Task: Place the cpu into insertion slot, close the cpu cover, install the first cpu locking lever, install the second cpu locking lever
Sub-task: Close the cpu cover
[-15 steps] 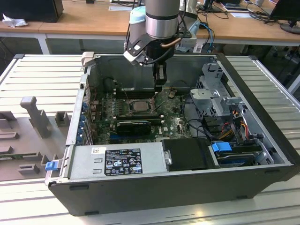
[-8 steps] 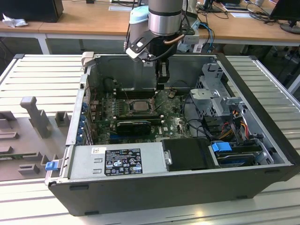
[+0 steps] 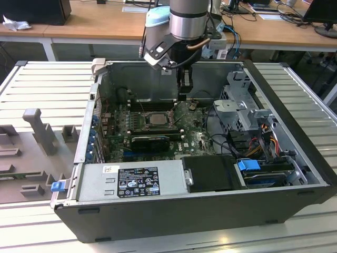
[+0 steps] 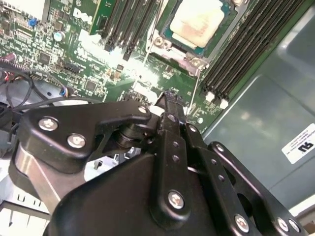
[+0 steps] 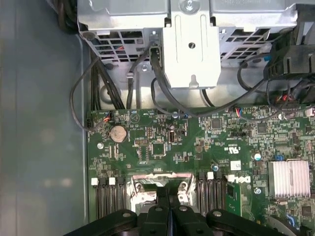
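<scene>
One cpu [image 4: 197,20] sits in the one insertion slot [image 3: 142,121], the single cpu cover [image 4: 193,59] lying flat around it, between two banks of black memory slots [image 4: 123,24]. The end effector [image 4: 167,97] hangs clenched tight just beside that socket. All this is inside one open computer case [image 3: 158,216] on a slatted metal table [image 3: 47,89], with wooden desks [image 3: 95,21] behind.

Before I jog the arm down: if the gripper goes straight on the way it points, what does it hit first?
Most likely the green motherboard right beside the cpu cover's corner, not the cpu. The gripper's tips look close above it, though depth is unclear.
</scene>
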### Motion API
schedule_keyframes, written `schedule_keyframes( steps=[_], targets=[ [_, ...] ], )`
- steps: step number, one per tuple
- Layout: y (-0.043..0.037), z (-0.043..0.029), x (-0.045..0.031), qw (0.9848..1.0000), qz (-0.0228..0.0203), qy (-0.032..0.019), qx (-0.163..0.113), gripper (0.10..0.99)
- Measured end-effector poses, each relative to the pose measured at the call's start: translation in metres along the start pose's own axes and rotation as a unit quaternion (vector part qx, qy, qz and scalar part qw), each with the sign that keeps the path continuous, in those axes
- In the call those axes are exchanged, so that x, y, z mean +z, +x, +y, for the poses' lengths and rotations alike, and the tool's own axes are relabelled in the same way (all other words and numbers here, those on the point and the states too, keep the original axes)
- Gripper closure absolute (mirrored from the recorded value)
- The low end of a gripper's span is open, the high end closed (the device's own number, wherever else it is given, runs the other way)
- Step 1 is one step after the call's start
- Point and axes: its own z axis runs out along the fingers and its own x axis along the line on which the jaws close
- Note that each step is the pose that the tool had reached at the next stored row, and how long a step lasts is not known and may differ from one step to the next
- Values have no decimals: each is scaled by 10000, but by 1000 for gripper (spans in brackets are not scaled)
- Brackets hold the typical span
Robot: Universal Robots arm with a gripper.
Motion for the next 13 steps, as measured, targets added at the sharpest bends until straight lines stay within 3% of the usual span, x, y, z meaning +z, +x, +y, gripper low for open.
schedule_keyframes(
  steps=[9,13],
  targets=[
    [5,159,28,10000,-2,4,2,980],
    [7,193,47,10000,-2,4,2,980]
  ],
)
